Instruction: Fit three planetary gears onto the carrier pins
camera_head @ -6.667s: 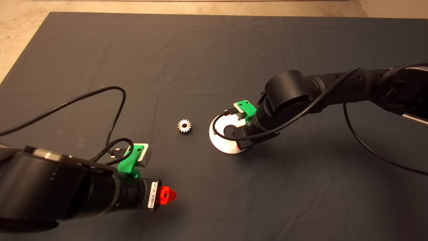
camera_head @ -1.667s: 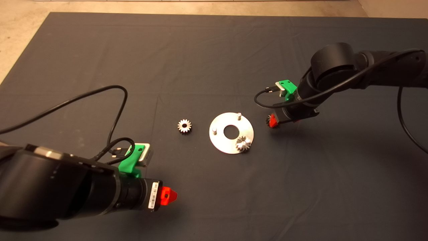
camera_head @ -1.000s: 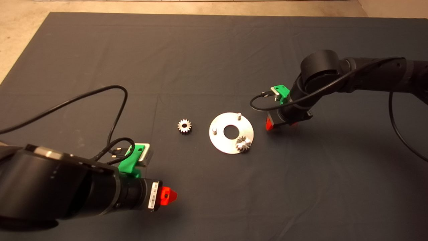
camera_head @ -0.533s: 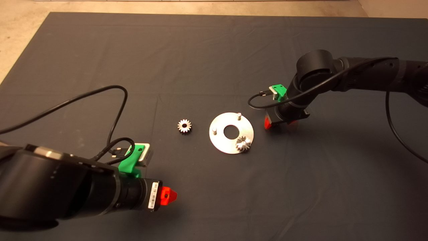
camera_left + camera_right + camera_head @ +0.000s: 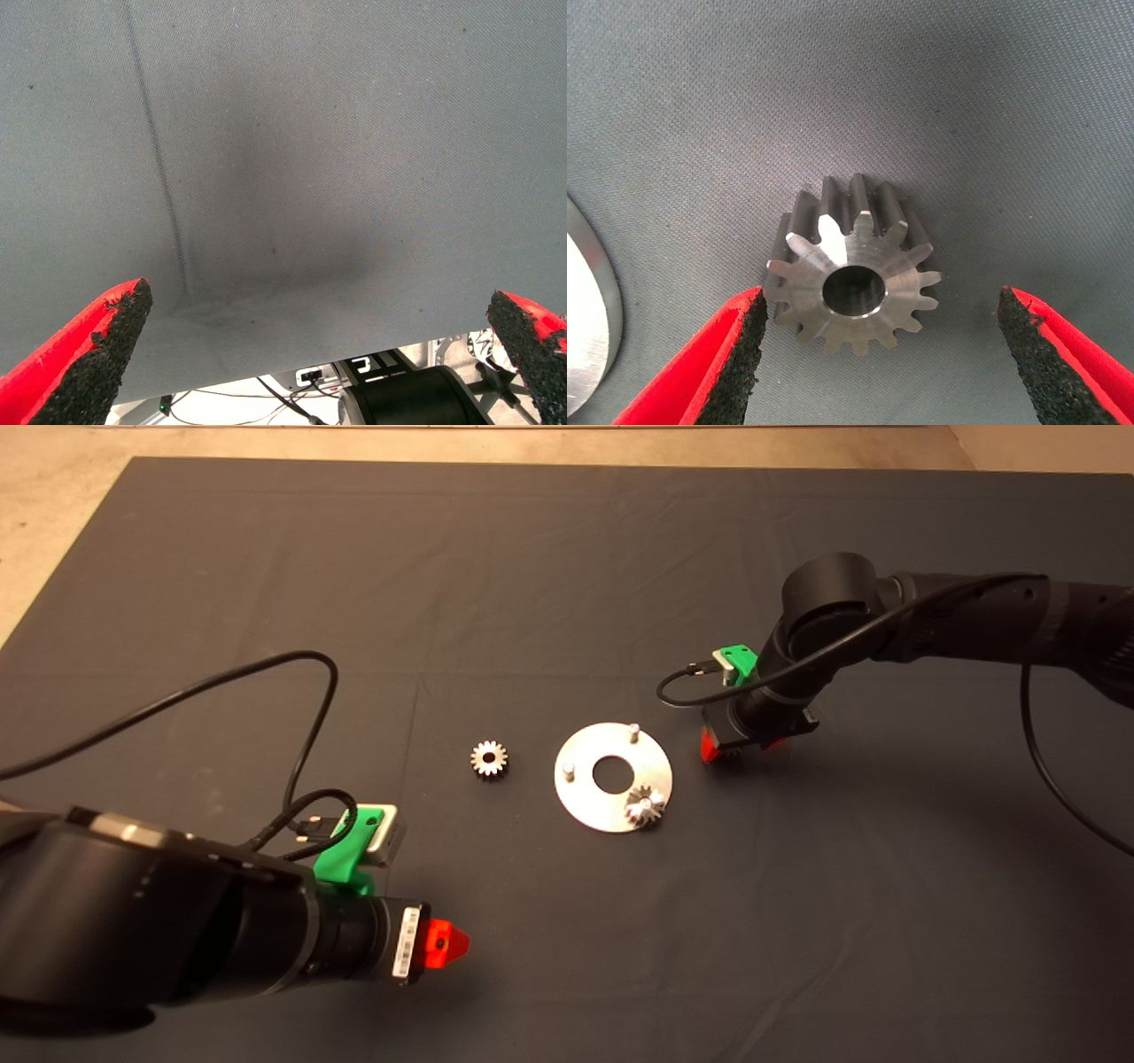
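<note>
The shiny round carrier disc (image 5: 588,799) lies mid-mat, its edge also showing in the right wrist view as the disc (image 5: 585,320). One planetary gear (image 5: 646,806) sits on its near-right pin. Two carrier pins stand bare, one pin (image 5: 633,732) at the back and one pin (image 5: 569,771) at the left. A second gear (image 5: 489,759) lies flat on the mat left of the disc. My right gripper (image 5: 714,747) is low just right of the disc. In the right wrist view this gripper (image 5: 879,354) is open astride a third gear (image 5: 850,274) lying flat, its pads (image 5: 737,361) apart from the teeth.
My left gripper (image 5: 443,945) is parked at the lower left, and in its wrist view this gripper (image 5: 310,354) is open over bare dark mat (image 5: 283,159). A black cable (image 5: 306,691) loops over the mat on the left. Bare floor (image 5: 53,478) lies beyond the mat's far-left edge.
The right arm left the disc with a gear seated on one pin, swung out to the right, then drew in leftward and lower onto the third gear. The left arm has stayed put.
</note>
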Available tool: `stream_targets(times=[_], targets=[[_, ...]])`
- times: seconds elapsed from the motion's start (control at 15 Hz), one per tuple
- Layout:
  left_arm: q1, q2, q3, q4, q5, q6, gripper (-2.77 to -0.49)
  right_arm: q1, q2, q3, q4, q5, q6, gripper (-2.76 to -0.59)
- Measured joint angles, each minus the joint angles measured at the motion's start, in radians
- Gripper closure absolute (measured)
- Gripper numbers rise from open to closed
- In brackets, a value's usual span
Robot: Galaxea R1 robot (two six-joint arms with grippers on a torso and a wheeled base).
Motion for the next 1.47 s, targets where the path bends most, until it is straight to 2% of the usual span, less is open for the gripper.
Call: stream_targets(times=[1.2,1.27,1.4,1.47], targets=[[0.000,0.000,0.000,-0.007,0.000,0.000,-2.76,0.000,-0.001,-0.018,0.000,0.001,0.000,-1.91],[0.000,0.000,0.000,-0.008,0.000,0.000,-2.76,0.000,-0.003,-0.018,0.000,0.008,0.000,-1.91],[0.000,0.000,0.000,-0.009,0.000,0.000,-2.76,0.000,-0.003,-0.018,0.000,0.012,0.000,-1.91],[0.000,0.000,0.000,-0.010,0.000,0.000,-2.76,0.000,-0.003,-0.018,0.000,0.018,0.000,-1.91]])
